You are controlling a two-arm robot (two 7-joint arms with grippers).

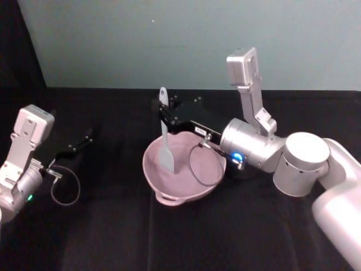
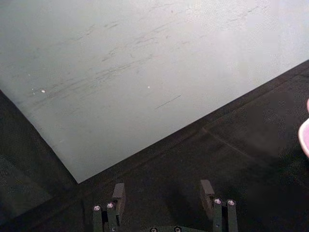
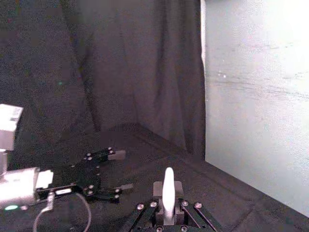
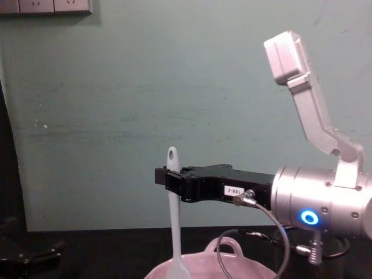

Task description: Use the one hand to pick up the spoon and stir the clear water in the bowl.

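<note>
Jaws of the right gripper [image 1: 164, 114] were found closed on the upper handle of the spoon [image 1: 165, 138], with the holed end standing clear above the fingers. In the right wrist view the white handle [image 3: 168, 191] was seen pinched between the two black fingers [image 3: 181, 187]. The spoon was held close to upright, blade downward. In the head view the blade was seen inside the bowl [image 1: 148, 169], and in the chest view the spoon [image 4: 173, 232] passed in front of the far pink rim. Contact between blade and bowl floor could not be confirmed. The clear water could not be told apart from the pale pink interior. The right gripper [image 4: 168, 177] was reached in level from the right, above the far rim of the bowl, on a silver wrist with a lit blue ring [image 4: 309, 218]. A loop of black cable [image 1: 194, 166] was noted hanging from that wrist over the bowl. The bowl was set on the black table [image 1: 113, 237], its small loop handle toward the robot. The left gripper [image 1: 84, 138] was noted well to the left of the bowl, low over the table, its jaws apart and nothing between them [image 2: 163, 191]. A green wall [image 1: 141, 39] was recorded behind the table.
</note>
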